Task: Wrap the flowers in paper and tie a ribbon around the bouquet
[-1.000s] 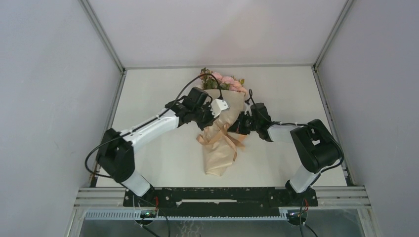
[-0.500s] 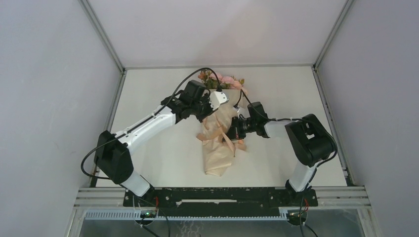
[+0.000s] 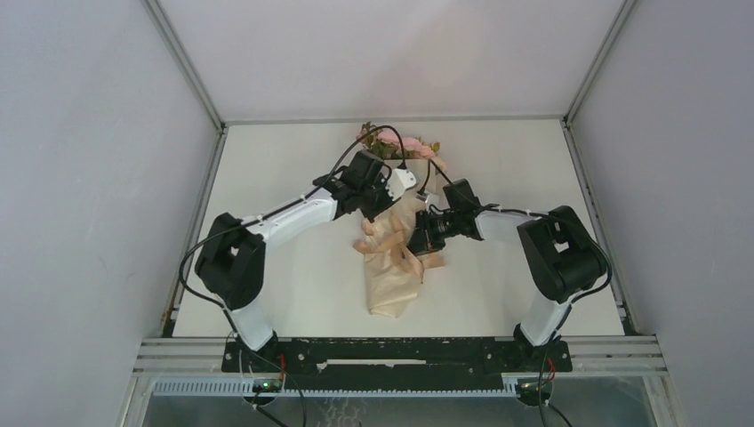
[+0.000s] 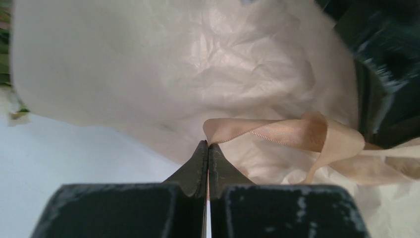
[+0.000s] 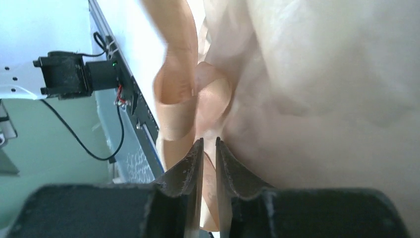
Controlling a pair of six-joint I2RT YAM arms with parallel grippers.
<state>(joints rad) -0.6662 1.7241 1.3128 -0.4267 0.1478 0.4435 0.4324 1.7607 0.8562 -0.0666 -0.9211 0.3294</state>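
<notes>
The paper (image 3: 389,283) is wrapped as a tan cone round the flowers (image 3: 402,146), whose pink blooms stick out at its far end. The ribbon (image 3: 384,246) crosses the cone's middle in loose loops. My left gripper (image 3: 391,207) sits at the cone's upper left. In the left wrist view it (image 4: 208,144) is shut, with a fold of the ribbon (image 4: 287,134) pinched at its tips over the paper (image 4: 173,64). My right gripper (image 3: 417,241) is at the cone's right side. Its jaws (image 5: 208,143) stand slightly apart, and a strip of the ribbon (image 5: 178,99) runs through the gap beside the paper (image 5: 322,74).
The bouquet lies on a white table (image 3: 293,294) walled by grey panels on three sides. A metal rail (image 3: 400,354) with the arm bases runs along the near edge. Black cables (image 3: 378,133) arch over the flowers.
My right gripper has moved slightly toward the near edge and its jaws have parted from shut. The left arm has moved slightly toward the blooms, still shut on the ribbon.
</notes>
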